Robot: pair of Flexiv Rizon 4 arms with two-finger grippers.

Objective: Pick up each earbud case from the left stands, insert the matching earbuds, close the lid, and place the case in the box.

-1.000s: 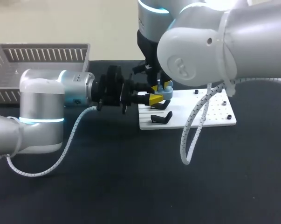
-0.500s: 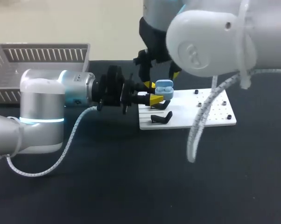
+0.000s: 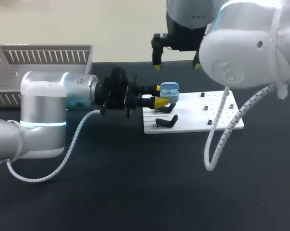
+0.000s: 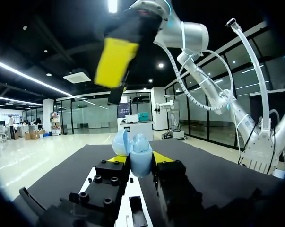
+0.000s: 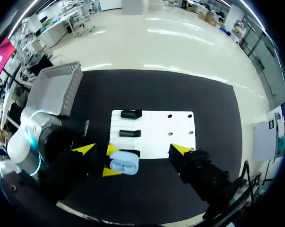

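Far left at the back of the black counter, a grey basket. Next, clamped from both sides in the left gripper over the left end of the white stand board, a pale blue earbud case with its lid open. Higher and further right, the right gripper, fingers spread wide, holding nothing.

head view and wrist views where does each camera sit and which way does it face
Head view: above and behind, looking down on the table; both arms show, left gripper shut on the earbud case, right gripper above it.
Left wrist view: low, looking along the table; its fingers flank the case.
Right wrist view: high, looking straight down on the white board; its open fingers show.
All share the case.
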